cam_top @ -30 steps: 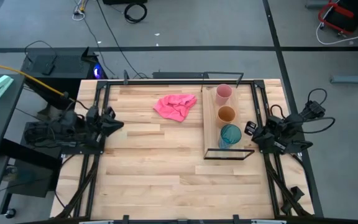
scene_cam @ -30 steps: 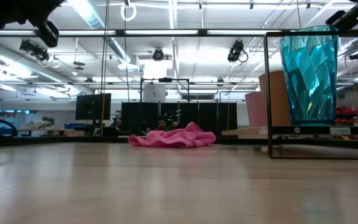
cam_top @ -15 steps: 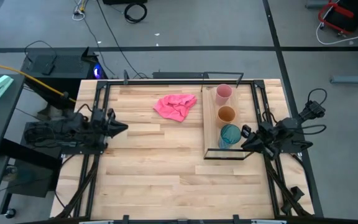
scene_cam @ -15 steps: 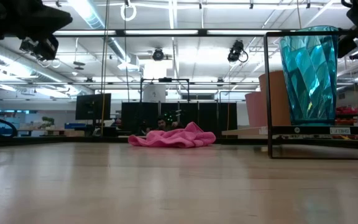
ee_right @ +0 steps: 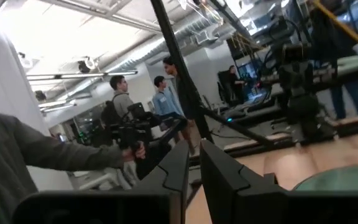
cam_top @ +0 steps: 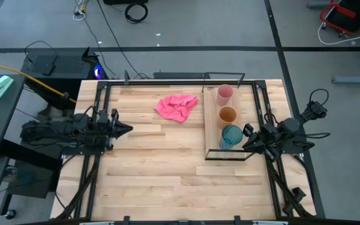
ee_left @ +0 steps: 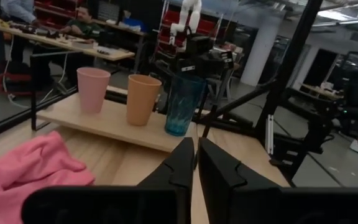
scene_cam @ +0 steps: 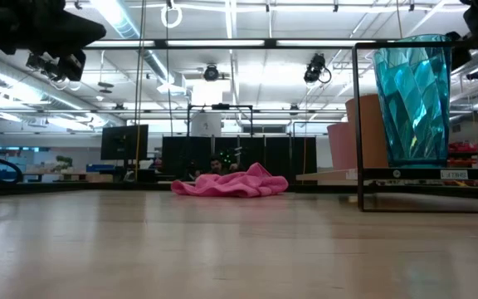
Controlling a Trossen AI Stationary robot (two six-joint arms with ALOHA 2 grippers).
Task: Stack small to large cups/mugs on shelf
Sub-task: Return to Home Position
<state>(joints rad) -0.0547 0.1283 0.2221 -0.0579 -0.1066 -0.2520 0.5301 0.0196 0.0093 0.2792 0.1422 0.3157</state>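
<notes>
Three cups stand in a row on the pale shelf board (cam_top: 212, 119): a pink cup (cam_top: 224, 94) at the far end, an orange-brown cup (cam_top: 228, 115) in the middle and a teal cup (cam_top: 232, 135) at the near end. They also show in the left wrist view: the pink cup (ee_left: 93, 90), the orange-brown cup (ee_left: 143, 99) and the teal cup (ee_left: 181, 104). My right gripper (cam_top: 246, 134) is slightly open and empty, just right of the teal cup and apart from it. My left gripper (cam_top: 125, 129) is shut and empty over the table's left part.
A crumpled pink cloth (cam_top: 177, 106) lies on the table left of the shelf's far end. The shelf's thin black wire frame (scene_cam: 359, 124) rises around the cups. Bare tabletop lies between my left gripper and the shelf. People stand in the room beyond the table.
My left gripper has reached a little toward the table's right edge. My right gripper has turned and gone a little toward the teal cup. The cups and the cloth have stayed where they were.
</notes>
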